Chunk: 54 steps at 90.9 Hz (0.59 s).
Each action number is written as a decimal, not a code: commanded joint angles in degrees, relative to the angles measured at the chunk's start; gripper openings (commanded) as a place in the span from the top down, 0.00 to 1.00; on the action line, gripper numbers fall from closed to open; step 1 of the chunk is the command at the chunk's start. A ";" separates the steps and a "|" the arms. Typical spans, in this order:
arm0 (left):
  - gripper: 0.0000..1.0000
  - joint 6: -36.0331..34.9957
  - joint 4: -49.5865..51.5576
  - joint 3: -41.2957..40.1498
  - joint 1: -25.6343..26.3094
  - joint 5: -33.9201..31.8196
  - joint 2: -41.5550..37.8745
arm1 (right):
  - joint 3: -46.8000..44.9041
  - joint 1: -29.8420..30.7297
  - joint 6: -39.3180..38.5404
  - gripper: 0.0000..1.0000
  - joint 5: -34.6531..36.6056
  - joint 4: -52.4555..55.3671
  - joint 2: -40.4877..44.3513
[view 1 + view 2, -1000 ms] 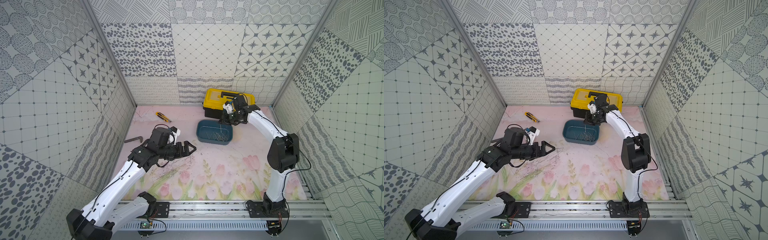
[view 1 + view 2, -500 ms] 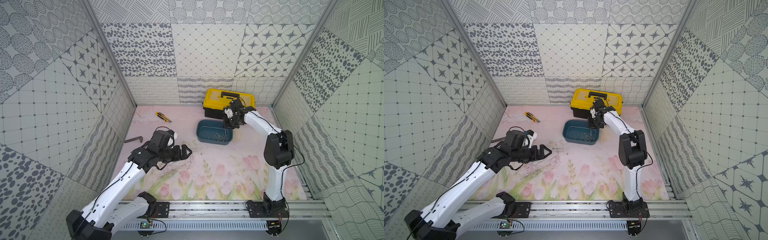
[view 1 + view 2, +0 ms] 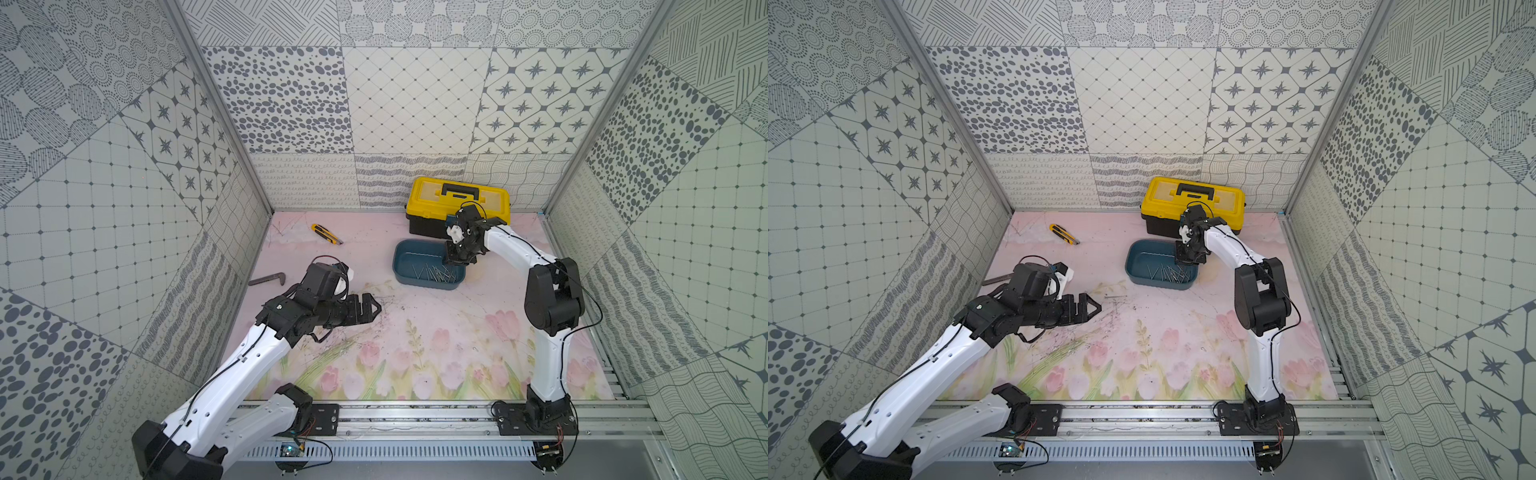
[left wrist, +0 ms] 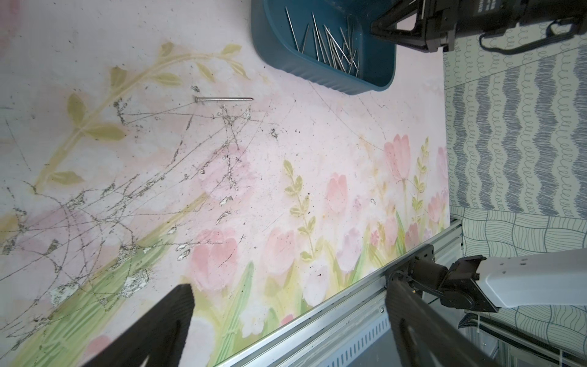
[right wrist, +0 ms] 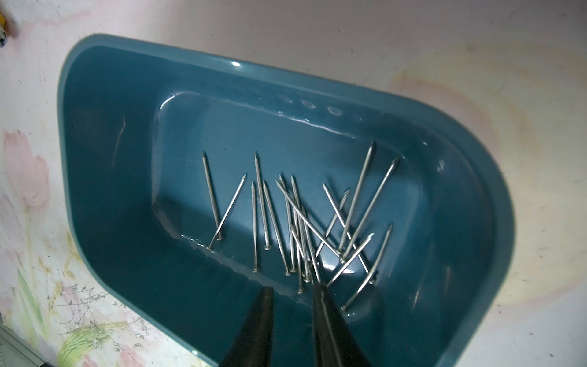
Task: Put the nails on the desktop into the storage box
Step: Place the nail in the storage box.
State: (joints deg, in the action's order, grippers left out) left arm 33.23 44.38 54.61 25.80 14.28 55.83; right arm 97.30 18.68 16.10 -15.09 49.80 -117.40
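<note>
1. Right tool (image 5: pixel 293 287) has swung over the storage box (image 5: pixel 95 159) and parted slightly, pinching nothing; its nail apparently lies among the nails (image 5: pixel 298 228) inside.
2. Left tool (image 4: pixel 289 286), spread wide, has edged toward the storage box.
3. Only the left wrist view plainly shows one stray nail (image 4: pixel 224 99) on the bench (image 4: pixel 317 159), near the storage box.

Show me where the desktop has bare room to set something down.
Roomiest: the tulip stretch of the desktop between the left arm and the right arm, from the storage box to the front rail. Also free: the far strip between the utility knife and the toolbox. Crowded: the toolbox, storage box and right gripper bunch; one nail lies before the left gripper.
</note>
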 commanded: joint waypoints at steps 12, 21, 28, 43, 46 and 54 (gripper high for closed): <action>0.01 -5.60 0.15 1.22 0.04 1.42 1.88 | -4.49 0.30 1.77 0.70 -3.04 -3.07 9.11; 0.00 -8.98 1.42 2.89 0.25 1.39 4.33 | -5.07 0.30 2.49 0.70 -4.33 -4.30 11.78; 0.01 -11.88 2.87 4.59 0.66 -0.22 5.90 | -5.12 0.31 3.09 0.70 -4.72 -5.34 13.53; 0.00 -19.90 4.84 9.28 0.74 -2.67 9.19 | -5.30 0.28 3.45 0.70 -5.37 -6.60 16.45; 0.01 -21.68 5.16 10.13 0.85 -2.72 10.15 | -5.68 0.35 3.23 0.70 -5.75 -6.93 17.37; 0.01 -26.35 6.61 12.43 1.05 -3.12 12.79 | -7.81 0.39 2.93 0.70 -5.87 -7.26 20.22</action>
State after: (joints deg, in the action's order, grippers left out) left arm 20.99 46.92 62.92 26.33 13.30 64.88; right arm 91.57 18.68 18.87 -19.88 44.95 -101.10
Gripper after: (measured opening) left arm 0.995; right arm 0.302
